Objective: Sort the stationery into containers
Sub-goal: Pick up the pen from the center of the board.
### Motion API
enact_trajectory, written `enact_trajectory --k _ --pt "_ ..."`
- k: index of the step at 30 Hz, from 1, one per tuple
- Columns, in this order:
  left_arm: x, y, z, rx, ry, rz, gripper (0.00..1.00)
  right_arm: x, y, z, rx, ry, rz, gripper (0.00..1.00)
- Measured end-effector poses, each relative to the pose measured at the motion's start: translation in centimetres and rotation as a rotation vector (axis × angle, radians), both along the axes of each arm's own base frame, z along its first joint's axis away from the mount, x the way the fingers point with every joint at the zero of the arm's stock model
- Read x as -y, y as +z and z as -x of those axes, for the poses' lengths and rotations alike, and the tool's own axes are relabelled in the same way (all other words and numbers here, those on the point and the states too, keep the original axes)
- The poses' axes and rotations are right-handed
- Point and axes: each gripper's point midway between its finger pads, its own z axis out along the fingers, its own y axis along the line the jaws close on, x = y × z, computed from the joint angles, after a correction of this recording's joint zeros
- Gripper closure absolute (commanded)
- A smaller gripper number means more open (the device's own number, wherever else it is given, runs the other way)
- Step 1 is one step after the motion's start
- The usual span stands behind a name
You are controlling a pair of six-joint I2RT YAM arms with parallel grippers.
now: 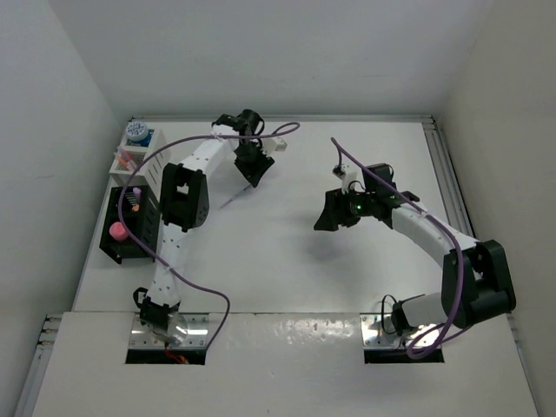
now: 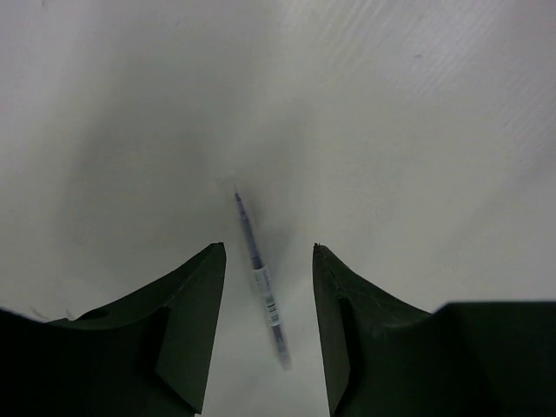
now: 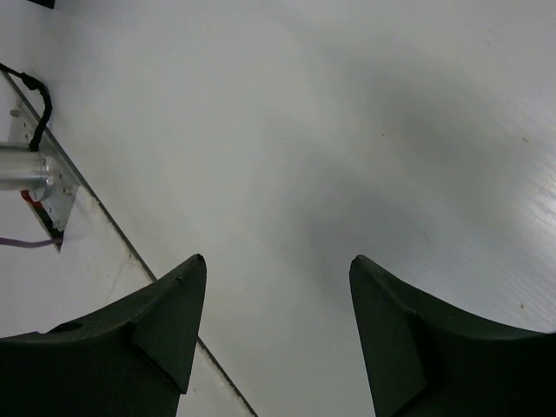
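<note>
The left tool [image 2: 267, 248] hangs over the worktop [image 1: 287, 261] with its two dark fingers [image 2: 193, 300] spread apart and nothing between them in grasp. In the left wrist view a thin blue-purple pen [image 2: 261, 282] lies flat on the worktop directly under that gap, running from the centre of the frame down towards the lower middle. Its upper tip reaches beyond the fingertips and its lower end is blurred. It sits a little nearer the left-hand finger at the top and drifts towards the right-hand finger lower down, touching neither. The right tool [image 3: 277, 259] is likewise released, its fingers wide apart over bare worktop at the centre right of the overhead view, well apart from the pen. At the upper left of the overhead view stands the white organiser [image 1: 117, 171] with a blue-capped jar [image 1: 136, 132] in its far compartment. Just below it in the frame stands the black organiser [image 1: 149, 228], holding a pink-capped bottle [image 1: 117, 232]. Both boxes are well apart from the left tool.
</note>
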Motion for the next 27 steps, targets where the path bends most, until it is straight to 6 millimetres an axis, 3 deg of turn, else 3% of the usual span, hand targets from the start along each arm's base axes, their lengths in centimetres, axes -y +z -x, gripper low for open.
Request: enact_trajectory --k 4,10,19,24,27 --pt "0.7 0.0 0.3 0.001 -0.015 -0.007 0.49 0.0 0.0 0.0 -0.008 -0.008 -0.005 0.34" --pt "0.0 -0.3 0.0 0.012 -0.003 -0.037 0.51 0.1 0.1 -0.1 -0.008 -0.015 -0.009 0.35" --pt "-1.0 -2.5 -0.2 0.012 0.013 -0.098 0.51 -0.1 0.2 0.1 -0.015 -0.012 -0.022 0.37" --pt "-1.2 -3.3 -0.5 0.015 0.012 -0.110 0.66 -0.2 0.2 0.2 -0.022 -0.010 -0.027 0.38" --pt "-1.3 -3.4 -0.7 0.023 0.013 -0.118 0.70 -0.2 0.2 0.2 -0.024 -0.008 -0.030 0.38"
